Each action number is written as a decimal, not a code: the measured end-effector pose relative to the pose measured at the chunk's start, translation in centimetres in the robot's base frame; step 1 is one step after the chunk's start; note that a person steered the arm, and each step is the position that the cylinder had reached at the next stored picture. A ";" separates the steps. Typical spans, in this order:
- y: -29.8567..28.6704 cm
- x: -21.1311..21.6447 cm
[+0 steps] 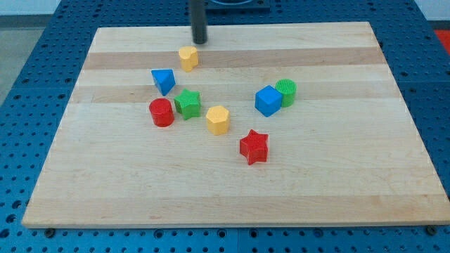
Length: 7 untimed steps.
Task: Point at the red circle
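The red circle (161, 112) is a short red cylinder standing left of the board's middle. A green star (188, 103) touches its right side and a blue triangle block (163, 81) sits just above it. My tip (200, 41) is near the board's top edge, well above and to the right of the red circle. It stands just above and right of a yellow block (188, 58), not touching it.
A yellow hexagon (218, 119) lies near the middle and a red star (254, 147) below and right of it. A blue cube (267, 100) and a green cylinder (286, 92) touch at the right. The wooden board (351, 183) rests on a blue perforated table.
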State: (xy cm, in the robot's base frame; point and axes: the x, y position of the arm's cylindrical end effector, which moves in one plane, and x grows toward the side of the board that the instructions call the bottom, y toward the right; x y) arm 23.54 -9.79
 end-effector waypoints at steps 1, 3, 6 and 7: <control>-4.3 1.6; -6.0 5.7; 3.8 7.3; 7.1 8.6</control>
